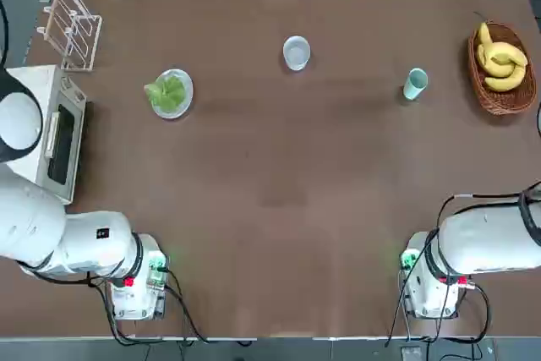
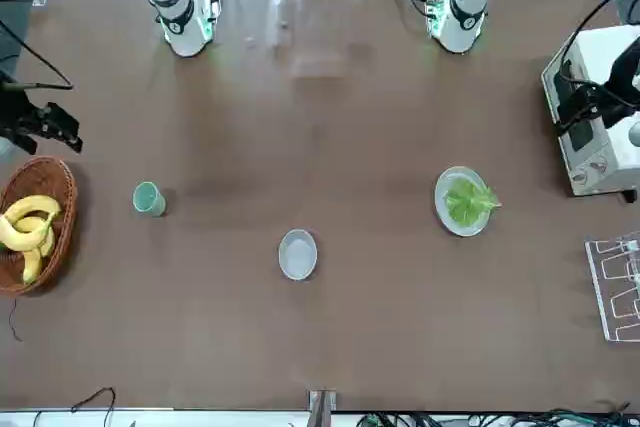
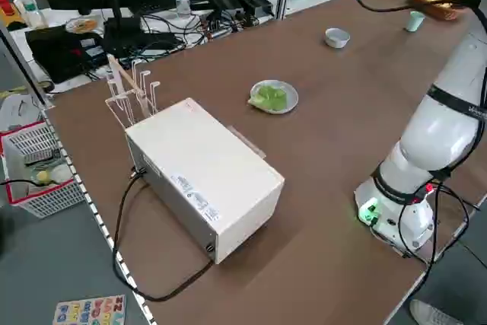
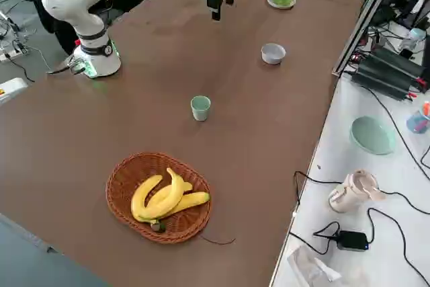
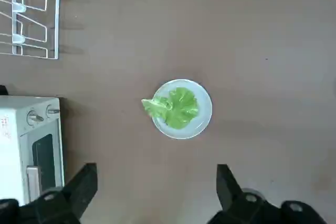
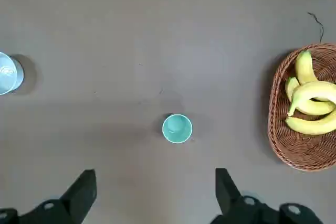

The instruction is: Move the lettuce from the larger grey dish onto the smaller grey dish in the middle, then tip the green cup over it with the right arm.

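Seen from overhead, one white wire rack (image 1: 74, 31) stands at the upper left of the frame, and one white toaster oven (image 1: 38, 82) sits below it at the left edge. The left arm (image 1: 84, 243) reaches in at the lower left; in its wrist view the left tool (image 5: 157, 167) is released, its two fingers wide apart with nothing between them, above the table (image 1: 270, 166) near the oven and the plate. Right of the rack, in the upper left part of the frame, lies one flat grey plate (image 1: 188, 90), and the single bunch of lettuce (image 1: 166, 92) rests on it, one leaf poking past the rim on the left. Next, at the upper middle, comes one small grey-white bowl (image 1: 297, 52), with no lettuce in it. The right arm (image 1: 482, 243) enters from the lower right; its wrist view shows the right tool (image 6: 156, 171) released too, two fingers well apart and grasping nothing, above the table near the cup and the basket. One green cup (image 1: 416, 83) stands upright at the upper right, touched by neither tool. Farthest right, one brown wicker basket (image 1: 499, 107) holds at least three bananas (image 1: 505, 55); their overlap hides the exact count.
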`<state>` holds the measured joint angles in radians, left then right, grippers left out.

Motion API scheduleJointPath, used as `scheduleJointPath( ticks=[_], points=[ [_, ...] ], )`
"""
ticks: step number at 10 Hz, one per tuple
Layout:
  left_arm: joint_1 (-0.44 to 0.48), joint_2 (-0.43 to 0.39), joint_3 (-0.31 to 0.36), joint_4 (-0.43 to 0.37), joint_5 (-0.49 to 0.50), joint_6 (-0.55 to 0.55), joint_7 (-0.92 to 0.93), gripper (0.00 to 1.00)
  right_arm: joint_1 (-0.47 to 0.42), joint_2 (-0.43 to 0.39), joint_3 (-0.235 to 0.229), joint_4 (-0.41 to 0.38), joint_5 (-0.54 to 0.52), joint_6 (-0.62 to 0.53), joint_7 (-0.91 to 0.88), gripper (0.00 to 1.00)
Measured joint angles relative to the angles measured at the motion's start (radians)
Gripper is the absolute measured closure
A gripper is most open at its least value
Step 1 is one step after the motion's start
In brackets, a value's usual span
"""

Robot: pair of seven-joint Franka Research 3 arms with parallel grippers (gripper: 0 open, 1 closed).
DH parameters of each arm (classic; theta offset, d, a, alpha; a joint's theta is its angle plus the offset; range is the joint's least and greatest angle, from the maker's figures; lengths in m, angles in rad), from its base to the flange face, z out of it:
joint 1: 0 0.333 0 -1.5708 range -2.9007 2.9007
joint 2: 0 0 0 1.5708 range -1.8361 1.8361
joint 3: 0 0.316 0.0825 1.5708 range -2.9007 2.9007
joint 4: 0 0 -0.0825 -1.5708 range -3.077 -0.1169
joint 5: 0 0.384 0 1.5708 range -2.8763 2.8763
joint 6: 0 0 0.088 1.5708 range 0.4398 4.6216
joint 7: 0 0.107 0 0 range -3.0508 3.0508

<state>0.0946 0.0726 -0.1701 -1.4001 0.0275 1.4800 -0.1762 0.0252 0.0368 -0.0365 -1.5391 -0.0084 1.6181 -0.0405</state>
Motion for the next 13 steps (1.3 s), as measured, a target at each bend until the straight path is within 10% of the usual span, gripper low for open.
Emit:
scheduleJointPath(
  ticks=[10,13],
  points=[
    [0.059,0.208,0.014,-0.043,0.0,0.131,0.019,0.0,0.005,0.003,0.002,-0.004,0.002,-0.004,-0.023,0.0],
    [0.071,0.227,0.015,-0.204,0.0,0.307,-0.003,0.04,-0.08,0.023,-0.002,-0.027,0.12,0.03,-0.396,0.0]
  ],
)
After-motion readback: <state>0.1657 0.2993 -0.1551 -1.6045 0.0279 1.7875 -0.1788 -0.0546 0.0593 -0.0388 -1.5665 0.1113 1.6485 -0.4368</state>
